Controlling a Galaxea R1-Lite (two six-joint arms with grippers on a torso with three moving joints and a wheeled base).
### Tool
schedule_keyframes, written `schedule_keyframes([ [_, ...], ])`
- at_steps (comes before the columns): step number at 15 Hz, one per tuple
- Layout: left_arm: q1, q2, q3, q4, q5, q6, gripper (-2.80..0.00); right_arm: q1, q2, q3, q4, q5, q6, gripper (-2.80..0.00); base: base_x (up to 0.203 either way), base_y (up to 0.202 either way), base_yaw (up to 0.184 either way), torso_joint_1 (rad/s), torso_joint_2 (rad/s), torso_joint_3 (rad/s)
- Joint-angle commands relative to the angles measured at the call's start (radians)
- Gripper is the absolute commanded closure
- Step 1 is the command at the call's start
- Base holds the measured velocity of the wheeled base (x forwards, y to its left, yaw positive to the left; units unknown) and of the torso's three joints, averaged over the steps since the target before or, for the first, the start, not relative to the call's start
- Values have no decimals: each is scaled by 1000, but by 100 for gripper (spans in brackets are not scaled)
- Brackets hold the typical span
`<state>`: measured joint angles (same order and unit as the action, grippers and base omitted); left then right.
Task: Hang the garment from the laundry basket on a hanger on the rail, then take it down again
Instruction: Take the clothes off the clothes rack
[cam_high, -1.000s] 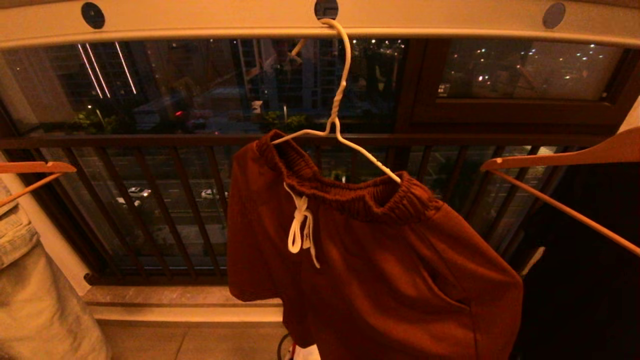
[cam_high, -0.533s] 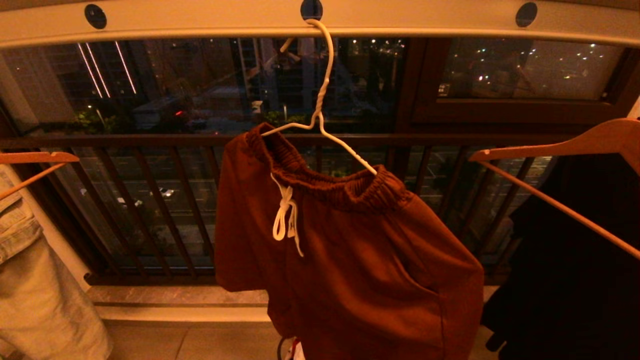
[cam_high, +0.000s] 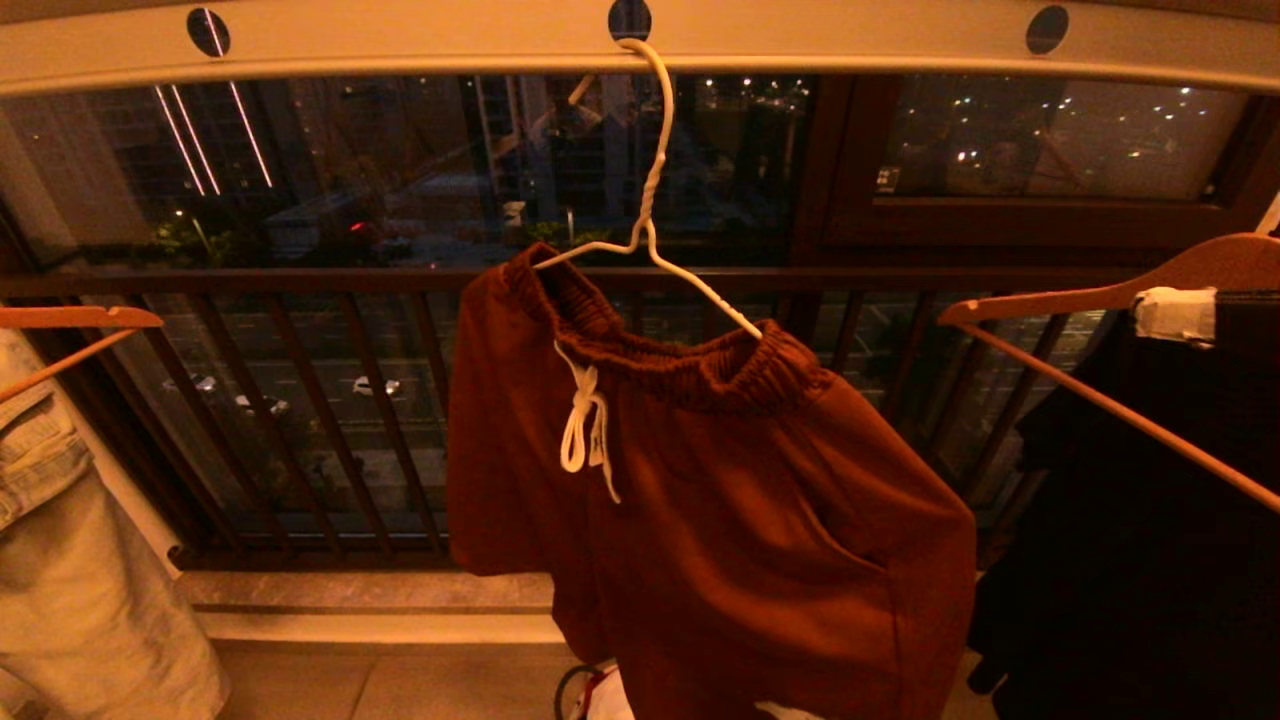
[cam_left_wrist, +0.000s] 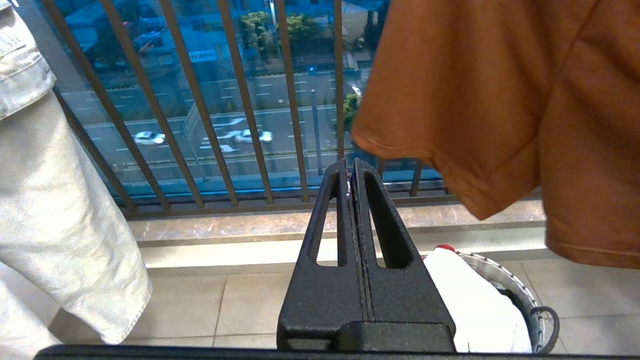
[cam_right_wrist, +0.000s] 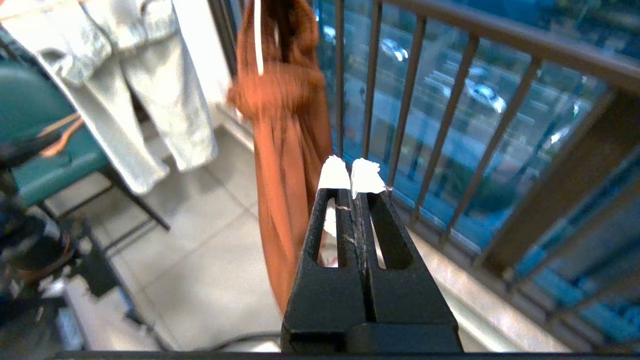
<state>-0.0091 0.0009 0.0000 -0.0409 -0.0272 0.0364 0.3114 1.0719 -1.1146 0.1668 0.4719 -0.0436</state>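
At the far left of the head view, light denim jeans (cam_high: 70, 560) hang from a wooden hanger (cam_high: 75, 325) and are cut off by the frame's left and bottom edges. Across the top runs the rail (cam_high: 400, 40), with dark round holes along it. The hanger (cam_high: 650, 210) hooks at the hole in the top centre, and the garment (cam_high: 720, 500) hangs from it by its gathered waistband, drawstring dangling at centre left, one leg reaching toward the lower right. Behind it stands the dark barred railing (cam_high: 330, 400).

At the bottom centre only a sliver of the laundry basket (cam_high: 585, 695) shows under the shorts' hem; in the left wrist view its patterned rim (cam_left_wrist: 505, 277) and dark handle loop are clearer, with white cloth (cam_left_wrist: 475, 300) lying inside, its lower part cut off by the frame.

The left gripper (cam_left_wrist: 351, 167) is held low, fingers pressed together on nothing, pointing at the railing. The right gripper (cam_right_wrist: 351, 175), white-tipped, also has its fingers together and empty, just beside the hanging shorts. At the right edge of the head view its taped tip (cam_high: 1175, 312) shows in front of another wooden hanger (cam_high: 1100, 295) carrying a black garment (cam_high: 1150, 560), whose shape is hard to make out in the dark.
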Motion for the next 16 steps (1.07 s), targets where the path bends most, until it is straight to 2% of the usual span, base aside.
schedule_keyframes([
  [1, 0, 1, 14, -1, 0, 0, 0, 66, 59, -6, -45, -45, 7, 0, 0, 0, 0, 0, 0, 0],
  [3, 0, 1, 14, -1, 0, 0, 0, 165, 91, -8, -125, -145, 17, 0, 0, 0, 0, 0, 0, 0],
  [4, 0, 1, 14, -1, 1, 0, 0, 219, 104, -15, -146, -181, 18, -280, 0, 0, 0, 0, 0, 0],
  [7, 0, 1, 14, -1, 0, 0, 0, 331, 158, -42, -176, -292, 15, -280, 0, 0, 0, 0, 0, 0],
  [10, 0, 1, 14, -1, 1, 0, 0, 393, 223, -42, -267, -352, 0, -280, 0, 0, 0, 0, 0, 0],
  [16, 0, 1, 14, -1, 0, 0, 0, 435, 335, -45, -410, -367, -16, -280, 0, 0, 0, 0, 0, 0],
])
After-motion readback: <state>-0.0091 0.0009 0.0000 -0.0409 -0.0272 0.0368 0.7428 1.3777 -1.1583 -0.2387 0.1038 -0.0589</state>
